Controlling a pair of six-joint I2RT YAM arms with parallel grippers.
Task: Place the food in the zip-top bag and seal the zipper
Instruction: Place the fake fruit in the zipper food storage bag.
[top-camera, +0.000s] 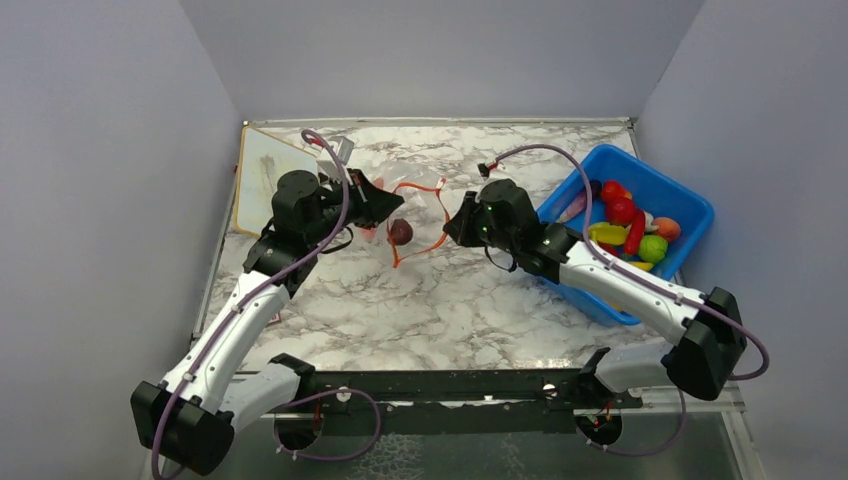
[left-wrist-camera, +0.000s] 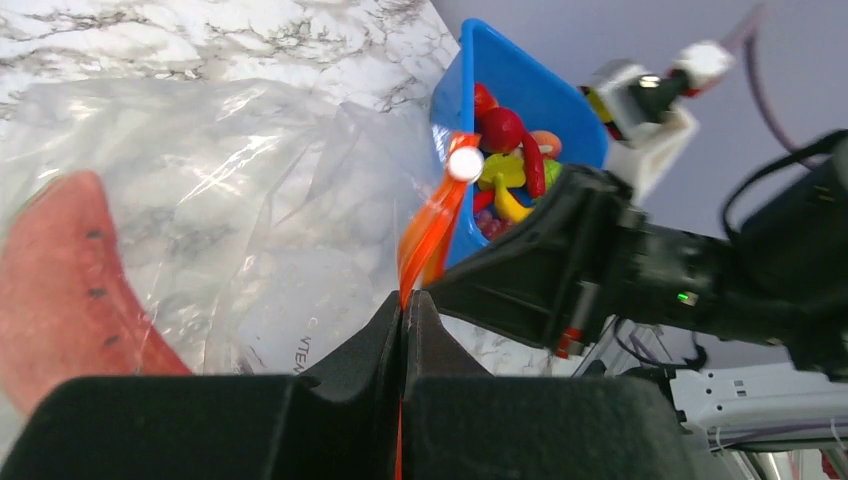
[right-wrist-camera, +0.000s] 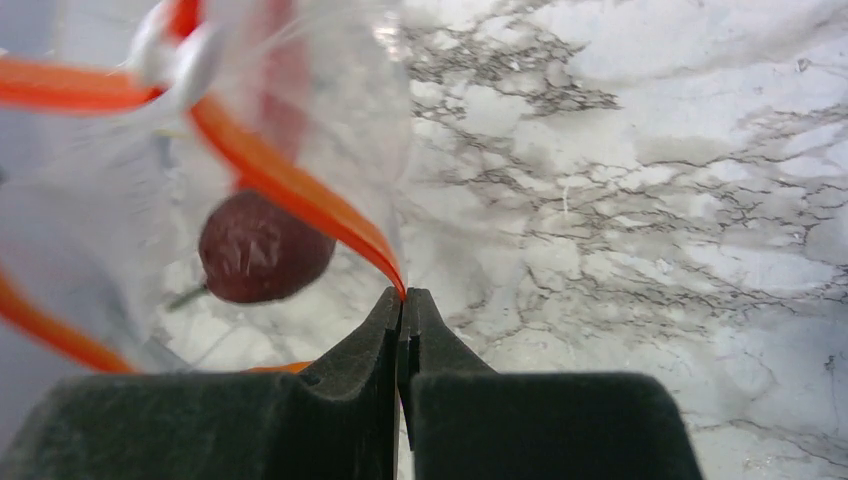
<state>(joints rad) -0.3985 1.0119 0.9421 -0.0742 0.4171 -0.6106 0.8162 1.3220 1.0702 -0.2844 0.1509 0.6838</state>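
Note:
The clear zip-top bag (top-camera: 415, 205) is held up between my two grippers at mid-table, its mouth open. My left gripper (top-camera: 385, 207) is shut on the orange-red zipper strip (left-wrist-camera: 428, 225) at the bag's left end. My right gripper (top-camera: 457, 222) is shut on the same strip (right-wrist-camera: 300, 190) at the right end. A dark red round fruit (top-camera: 400, 232) lies inside the bag and also shows in the right wrist view (right-wrist-camera: 262, 248). A red slice with black seeds (left-wrist-camera: 70, 290) shows at the bag in the left wrist view. The rest of the food (top-camera: 630, 222) lies in the blue bin.
The blue bin (top-camera: 690, 200) stands at the right, just behind my right arm; it also shows in the left wrist view (left-wrist-camera: 530, 90). A white board (top-camera: 262, 170) lies at the back left. Grey walls close in the marble table (top-camera: 420, 300) on three sides.

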